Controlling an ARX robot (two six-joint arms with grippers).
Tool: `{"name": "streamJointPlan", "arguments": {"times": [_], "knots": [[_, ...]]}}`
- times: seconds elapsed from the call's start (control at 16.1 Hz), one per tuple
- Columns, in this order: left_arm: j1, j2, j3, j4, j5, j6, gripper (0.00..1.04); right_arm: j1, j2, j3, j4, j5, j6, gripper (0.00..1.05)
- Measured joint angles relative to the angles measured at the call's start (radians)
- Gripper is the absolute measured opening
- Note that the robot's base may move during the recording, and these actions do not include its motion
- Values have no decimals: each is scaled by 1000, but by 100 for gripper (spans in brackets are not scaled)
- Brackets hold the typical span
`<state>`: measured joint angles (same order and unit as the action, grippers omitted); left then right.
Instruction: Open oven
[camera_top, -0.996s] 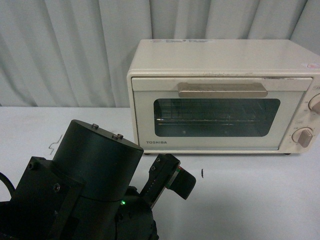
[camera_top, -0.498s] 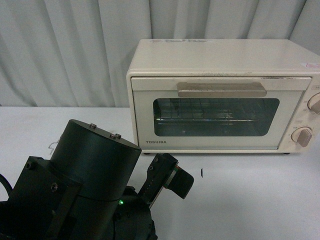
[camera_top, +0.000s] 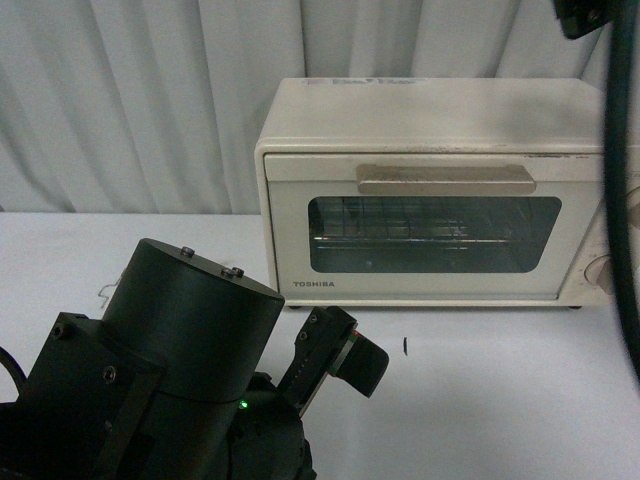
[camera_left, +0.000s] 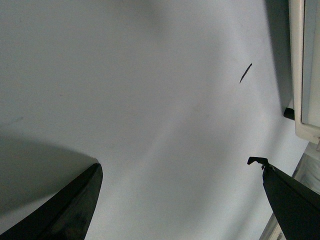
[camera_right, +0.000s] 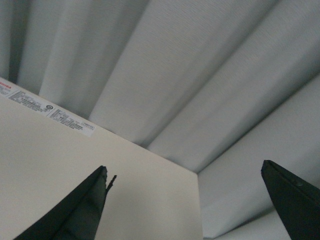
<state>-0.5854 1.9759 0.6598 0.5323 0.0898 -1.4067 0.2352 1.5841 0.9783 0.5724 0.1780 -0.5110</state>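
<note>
Since half a second ago the right arm (camera_top: 585, 15) has come into the front view at the upper right corner, and its dark cable (camera_top: 618, 180) now hangs down across the right end of the oven (camera_top: 440, 200), covering most of the knobs. The oven and the left arm (camera_top: 170, 370) sit where they did.

Nearest the camera, the bulky black left arm fills the lower left. The left claw (camera_left: 175, 165) hangs over the bare white worktop (camera_top: 500, 400) with its fingers (camera_left: 75, 200) spread wide and nothing between them. Just beyond it lies a small black mark (camera_top: 404, 346) on the worktop, short of the oven's front.

The oven stands toward the back of the worktop, right of centre, facing the camera. Its door is shut, the beige bar handle (camera_top: 445, 180) lies across the top of the door, and the wire rack (camera_top: 400, 240) shows through the glass window (camera_top: 432, 215).

The right claw (camera_right: 184, 167) is above the oven's cream top, also spread wide and empty. A printed label strip (camera_right: 50, 112) runs along the top's far edge. Behind everything hangs a pale pleated curtain (camera_top: 150, 100).
</note>
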Motion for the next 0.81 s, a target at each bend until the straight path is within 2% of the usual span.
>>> {"name": "streamJointPlan", "arguments": {"times": [0.31,0.44,0.62,0.81], "knots": [[0,0,0,0,0,0,98,37,79,34,0,-84,-426,49],[0,0,0,0,0,0,98,47,104,34,-24,-116,-548,29],[0,0,0,0,0,0,98,83,96,0,-101,-177,-627,1],[0,0,0,0,0,0,98,109,76,-65,-207,-236,-673,2]]}}
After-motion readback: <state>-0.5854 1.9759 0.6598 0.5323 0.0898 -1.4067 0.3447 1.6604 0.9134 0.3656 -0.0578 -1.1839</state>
